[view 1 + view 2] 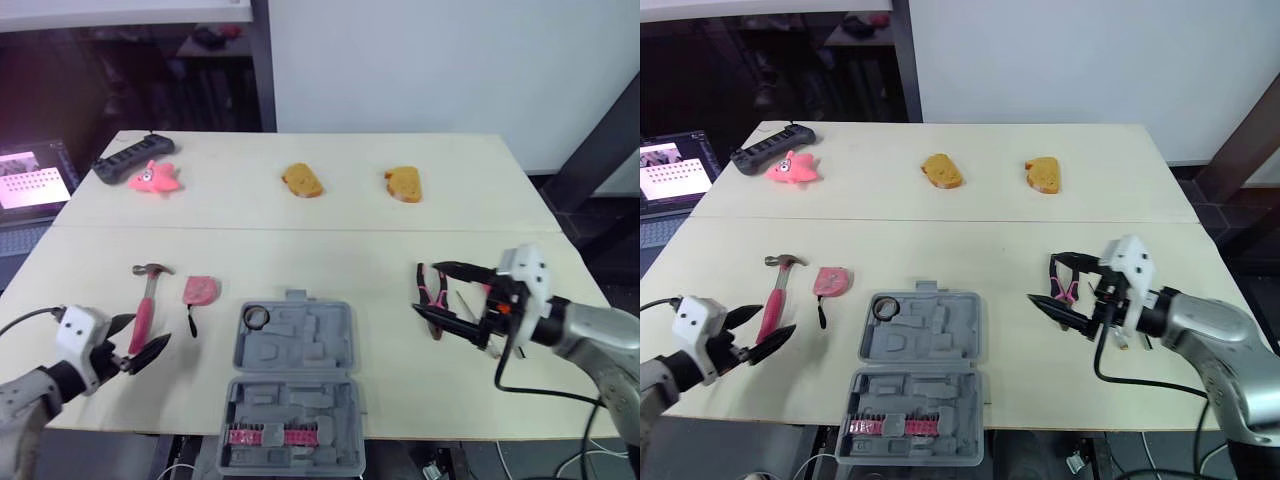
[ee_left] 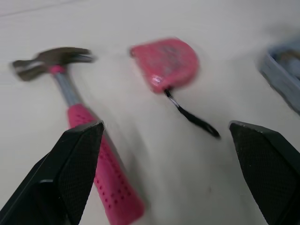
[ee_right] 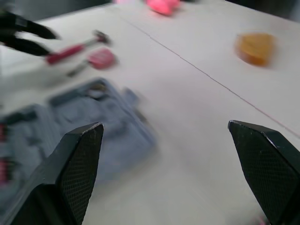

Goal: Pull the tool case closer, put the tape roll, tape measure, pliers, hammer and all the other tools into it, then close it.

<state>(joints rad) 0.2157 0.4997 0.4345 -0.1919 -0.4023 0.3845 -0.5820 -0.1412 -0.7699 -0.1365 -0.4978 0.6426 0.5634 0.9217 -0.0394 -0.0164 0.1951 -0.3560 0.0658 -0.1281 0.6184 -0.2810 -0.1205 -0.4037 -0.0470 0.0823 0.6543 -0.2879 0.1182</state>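
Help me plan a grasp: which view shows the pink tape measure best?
The left wrist view: the tape measure lies close up, its black strap trailing, beside the hammer. Both eye views show it small, between hammer and tool case. The right wrist view shows it far off.

Left arm comes in at the lower left of the head view, left gripper (image 1: 150,332) low, fingers spread and pointing right. At centre right, the right arm is bent, right gripper (image 1: 428,290) gaping wide, fingers aimed left.
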